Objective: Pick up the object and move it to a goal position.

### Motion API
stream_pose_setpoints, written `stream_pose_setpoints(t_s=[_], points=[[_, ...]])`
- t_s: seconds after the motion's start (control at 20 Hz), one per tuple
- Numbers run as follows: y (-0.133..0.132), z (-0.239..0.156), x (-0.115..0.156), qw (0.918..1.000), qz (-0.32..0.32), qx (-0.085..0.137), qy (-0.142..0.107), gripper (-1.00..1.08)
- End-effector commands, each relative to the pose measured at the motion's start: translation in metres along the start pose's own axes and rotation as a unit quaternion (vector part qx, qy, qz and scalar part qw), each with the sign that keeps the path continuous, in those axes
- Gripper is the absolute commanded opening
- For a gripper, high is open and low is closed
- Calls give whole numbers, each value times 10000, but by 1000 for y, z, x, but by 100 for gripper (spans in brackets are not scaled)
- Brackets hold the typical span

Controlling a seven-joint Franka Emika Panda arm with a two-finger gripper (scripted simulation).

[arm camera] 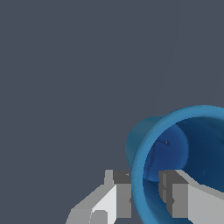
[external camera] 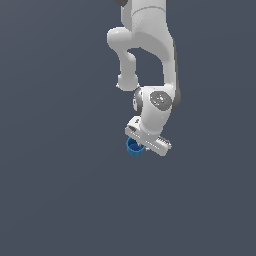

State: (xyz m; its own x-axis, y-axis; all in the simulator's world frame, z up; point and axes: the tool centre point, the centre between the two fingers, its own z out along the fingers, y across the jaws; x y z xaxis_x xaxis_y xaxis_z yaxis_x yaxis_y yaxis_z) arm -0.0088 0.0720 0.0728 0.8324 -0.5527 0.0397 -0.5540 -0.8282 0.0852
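In the exterior view the white arm (external camera: 150, 60) reaches down with its gripper (external camera: 141, 146) directly over the blue cup (external camera: 133, 147), while in the wrist view the gripper (arm camera: 144, 192) is clenched on the cup's (arm camera: 175, 144) rim, one finger (arm camera: 120, 192) outside the wall and one inside the hollow.

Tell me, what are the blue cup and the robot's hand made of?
The blue cup looks like smooth plastic: even colour, soft sheen on the rim, darker inside. The hand looks like hard white and grey plastic or painted metal, with flat, blocky fingers pinching the cup's wall. It is a computer drawing, so this is only a guess.
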Motion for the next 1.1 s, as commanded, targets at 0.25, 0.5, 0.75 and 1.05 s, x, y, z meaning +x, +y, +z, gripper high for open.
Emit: stream_pose_setpoints(t_s=[0.25,0.5,0.75,1.05], points=[[-2,-3,2,10000,1,-1,0,-100],[-9,-17,9,10000,1,-1,0,-100],[-22,-41,21,10000,1,-1,0,-100],[-41,-76,40,10000,1,0,-3,-100]])
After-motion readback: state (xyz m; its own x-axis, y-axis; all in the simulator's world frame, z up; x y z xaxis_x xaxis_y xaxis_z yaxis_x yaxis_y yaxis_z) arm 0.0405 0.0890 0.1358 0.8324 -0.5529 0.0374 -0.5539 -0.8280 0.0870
